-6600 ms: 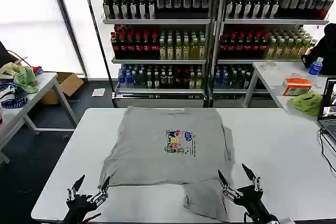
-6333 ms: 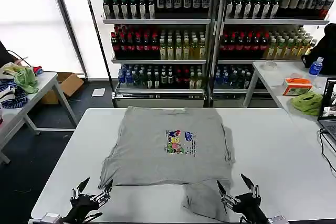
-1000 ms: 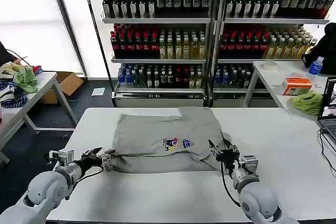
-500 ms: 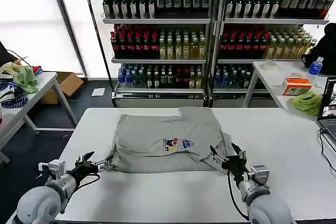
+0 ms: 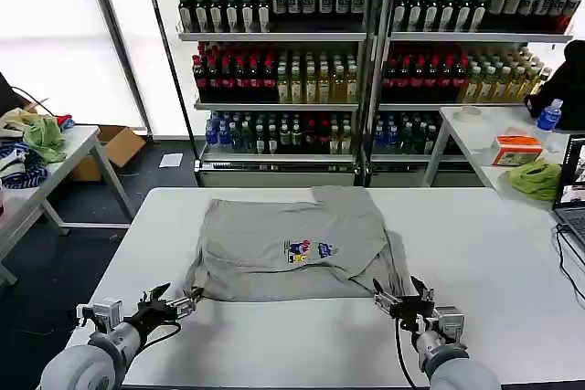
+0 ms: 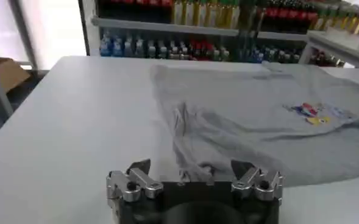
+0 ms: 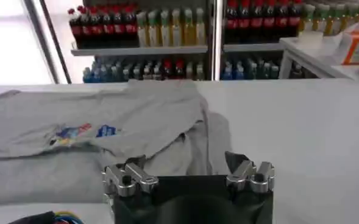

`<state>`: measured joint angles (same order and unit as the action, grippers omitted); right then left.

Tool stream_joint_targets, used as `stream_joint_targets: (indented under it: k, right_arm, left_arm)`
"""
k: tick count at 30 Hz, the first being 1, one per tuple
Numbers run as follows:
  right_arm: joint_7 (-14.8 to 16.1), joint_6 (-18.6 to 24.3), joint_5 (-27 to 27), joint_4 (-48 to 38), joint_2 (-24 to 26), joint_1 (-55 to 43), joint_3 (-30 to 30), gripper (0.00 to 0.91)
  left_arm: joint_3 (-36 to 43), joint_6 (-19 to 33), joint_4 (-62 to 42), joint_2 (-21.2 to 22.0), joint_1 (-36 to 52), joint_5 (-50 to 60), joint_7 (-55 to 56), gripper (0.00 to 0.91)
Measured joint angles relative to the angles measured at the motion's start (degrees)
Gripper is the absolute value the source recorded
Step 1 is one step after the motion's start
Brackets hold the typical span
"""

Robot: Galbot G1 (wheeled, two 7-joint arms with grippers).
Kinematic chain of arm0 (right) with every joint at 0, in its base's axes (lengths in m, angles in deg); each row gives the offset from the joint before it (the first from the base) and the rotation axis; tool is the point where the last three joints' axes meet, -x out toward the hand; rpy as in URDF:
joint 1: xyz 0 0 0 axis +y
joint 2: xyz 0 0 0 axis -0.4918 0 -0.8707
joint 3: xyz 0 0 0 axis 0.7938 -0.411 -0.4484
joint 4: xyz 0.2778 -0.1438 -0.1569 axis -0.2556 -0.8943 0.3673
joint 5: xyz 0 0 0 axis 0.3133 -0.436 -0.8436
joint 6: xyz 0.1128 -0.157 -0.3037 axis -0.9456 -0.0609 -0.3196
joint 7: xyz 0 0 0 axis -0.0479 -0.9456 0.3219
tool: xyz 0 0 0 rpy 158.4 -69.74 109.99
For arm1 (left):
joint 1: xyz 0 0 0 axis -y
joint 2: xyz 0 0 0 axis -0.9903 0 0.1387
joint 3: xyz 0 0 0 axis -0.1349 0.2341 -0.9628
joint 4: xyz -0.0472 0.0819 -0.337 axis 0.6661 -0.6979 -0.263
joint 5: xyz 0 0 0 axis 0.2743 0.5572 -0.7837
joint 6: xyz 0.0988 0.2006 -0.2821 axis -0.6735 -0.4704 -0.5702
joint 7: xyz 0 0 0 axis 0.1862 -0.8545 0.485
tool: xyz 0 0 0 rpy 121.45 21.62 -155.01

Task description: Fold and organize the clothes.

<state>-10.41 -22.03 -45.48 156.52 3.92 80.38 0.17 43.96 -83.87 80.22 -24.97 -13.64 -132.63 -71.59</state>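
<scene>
One light grey shirt (image 5: 292, 244) lies on the white table (image 5: 494, 253), its near edge folded up, with its small multicoloured print (image 5: 307, 250) facing up. My left gripper (image 5: 174, 303) hovers open just off the shirt's near left corner, with nothing between its fingers. In the left wrist view the left gripper (image 6: 190, 169) faces the rumpled shirt (image 6: 258, 122) edge. My right gripper (image 5: 402, 299) stands open just off the near right corner. In the right wrist view the right gripper (image 7: 184, 163) points at the shirt (image 7: 106, 140), a fold of cloth lying just ahead of its jaws.
Shelves of bottles (image 5: 292, 52) stand behind the table. A side table (image 5: 55, 162) on the left holds a lime-green cloth (image 5: 41, 134) and a striped cloth (image 5: 18, 171). At right are an orange box (image 5: 516, 150), a green cloth (image 5: 537, 178) and a laptop (image 5: 573, 189).
The shirt was spread flat, then its near edge was folded up to the print. Both grippers have let go of the near fold and drawn back toward the table's front edge.
</scene>
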Motion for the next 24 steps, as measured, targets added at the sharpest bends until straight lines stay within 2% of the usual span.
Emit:
stream_joint_targets:
  k: [1, 2, 5, 6, 7, 8, 10, 12, 15, 16, 19, 24]
  right_arm:
    - [-0.1, -0.1, 0.0, -0.2, -0.1, -0.1, -0.2, 0.04]
    - [-0.3, -0.1, 0.1, -0.4, -0.2, -0.3, -0.3, 0.01]
    - [-0.6, -0.2, 0.1, -1.0, -0.7, -0.7, -0.8, 0.0]
    - [-0.6, -0.3, 0.2, -1.2, -0.9, -0.9, -1.0, 0.0]
    - [-0.7, -0.4, 0.2, -1.4, -0.9, -1.0, -1.1, 0.0]
    - [-0.8, -0.5, 0.3, -1.7, -0.9, -1.0, -1.2, 0.0]
    - [-0.8, -0.6, 0.4, -2.0, -0.9, -1.0, -1.3, 0.0]
    - [-0.8, -0.6, 0.5, -2.4, -0.8, -1.0, -1.3, 0.0]
    - [-0.8, -0.8, 0.8, -2.7, -0.8, -0.9, -1.2, 0.0]
    - [-0.8, -0.8, 0.9, -2.7, -0.8, -0.9, -1.2, 0.0]
    - [-0.9, -0.9, 1.2, -2.7, -0.8, -1.0, -1.2, 0.0]
    - [-1.0, -1.0, 1.7, -2.6, -0.6, -1.0, -1.1, 0.0]
  left_arm:
    - [0.1, 0.0, -0.3, 0.1, 0.2, 0.0, 0.0, 0.907]
    - [0.3, 0.0, -0.5, 0.2, 0.4, 0.0, 0.1, 0.907]
    - [0.6, -0.1, -0.8, 0.4, 0.8, -0.1, 0.2, 0.907]
    - [0.8, -0.1, -0.8, 0.5, 1.0, -0.1, 0.2, 0.856]
    - [0.9, -0.1, -0.9, 0.5, 1.0, -0.2, 0.2, 0.665]
    - [1.1, -0.2, -0.9, 0.6, 1.1, -0.2, 0.2, 0.615]
    - [1.4, -0.3, -0.9, 0.7, 1.1, -0.4, 0.2, 0.433]
    - [1.7, -0.4, -1.1, 0.8, 1.3, -0.4, 0.2, 0.373]
    - [2.1, -0.3, -1.7, 1.1, 1.6, -0.4, 0.1, 0.202]
    - [2.2, -0.3, -1.8, 1.1, 1.7, -0.4, 0.0, 0.091]
    - [2.5, -0.2, -2.1, 1.2, 2.0, -0.4, -0.1, 0.03]
    - [2.7, -0.2, -2.3, 1.1, 2.4, -0.6, -0.2, 0.03]
